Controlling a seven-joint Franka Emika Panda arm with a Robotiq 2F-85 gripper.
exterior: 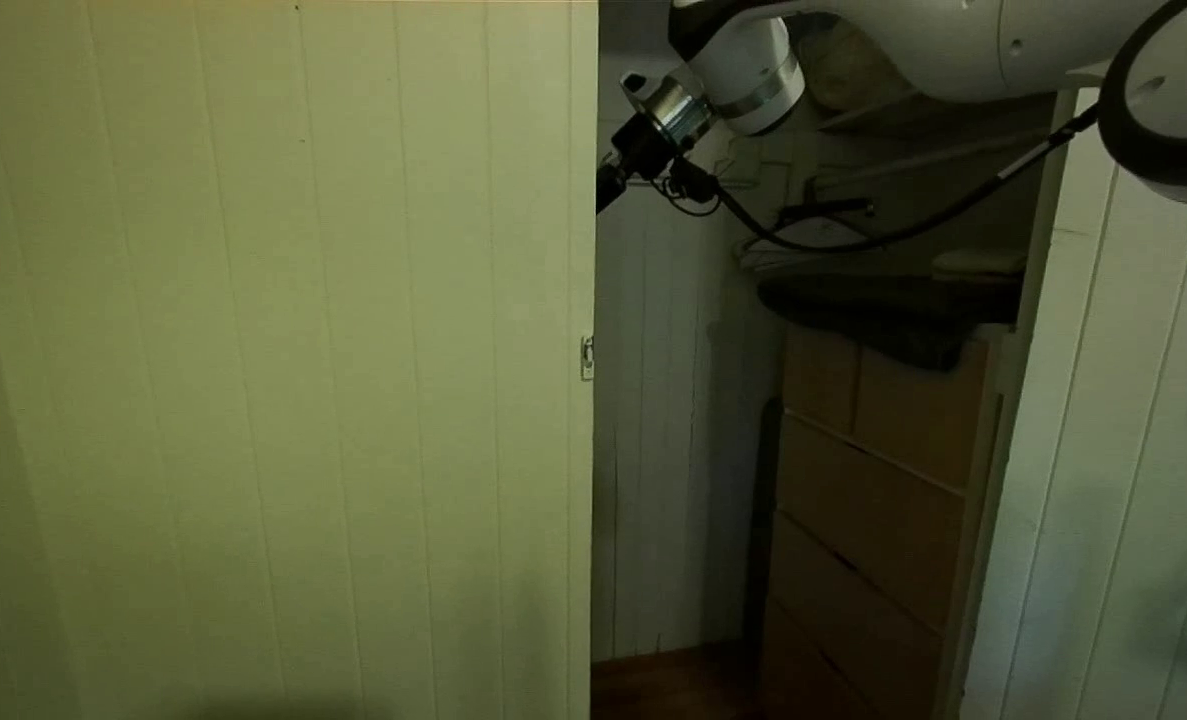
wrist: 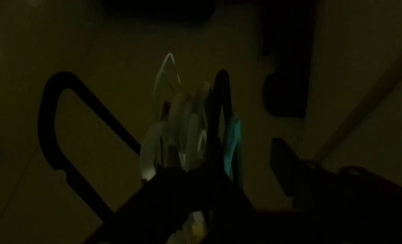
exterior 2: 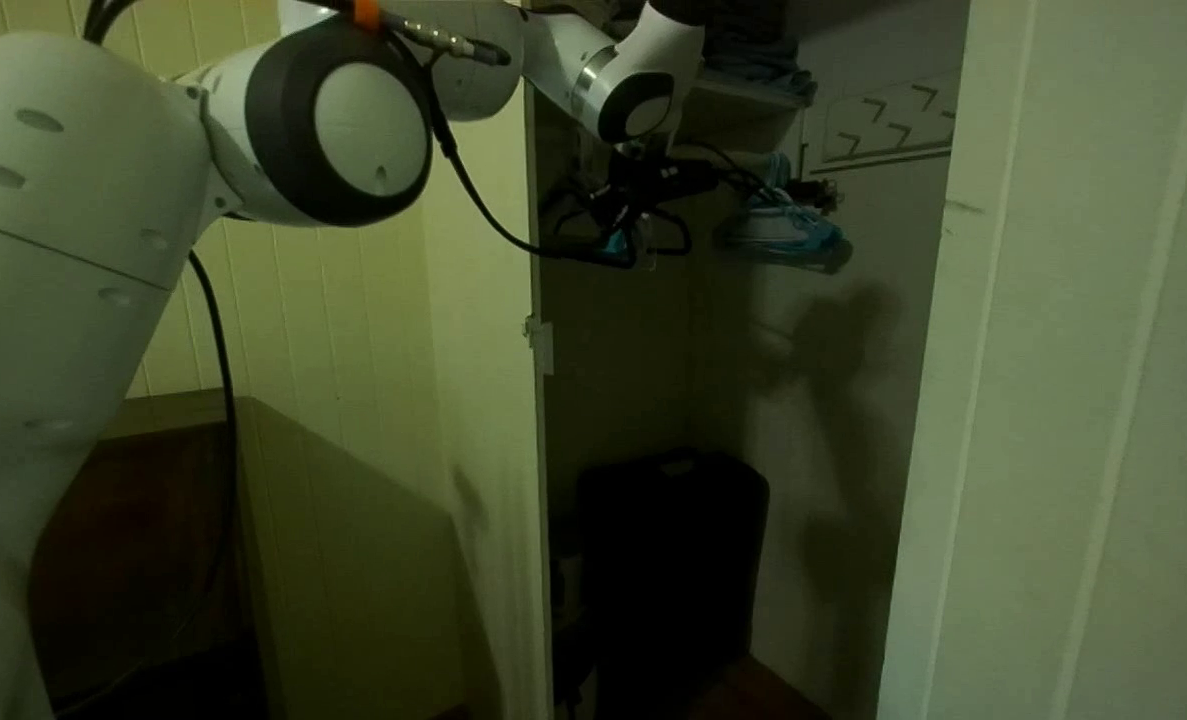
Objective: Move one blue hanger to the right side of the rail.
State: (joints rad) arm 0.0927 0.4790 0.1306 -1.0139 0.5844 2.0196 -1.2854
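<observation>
Black two-fingered hand (wrist: 241, 166) with jaws apart, and, just in front of it, one thin light-blue hanger (wrist: 233, 142).

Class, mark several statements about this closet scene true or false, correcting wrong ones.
1. In the wrist view, a light-blue hanger is right of the pale hangers. True.
2. No black hanger shows there. False: a black hanger juts out left of the pale ones.
3. A dark item lies on the chest of drawers. True.
4. A case hangs beside the hangers. False: the dark case stands below them.
5. Blue hangers show in an exterior view. True.
</observation>
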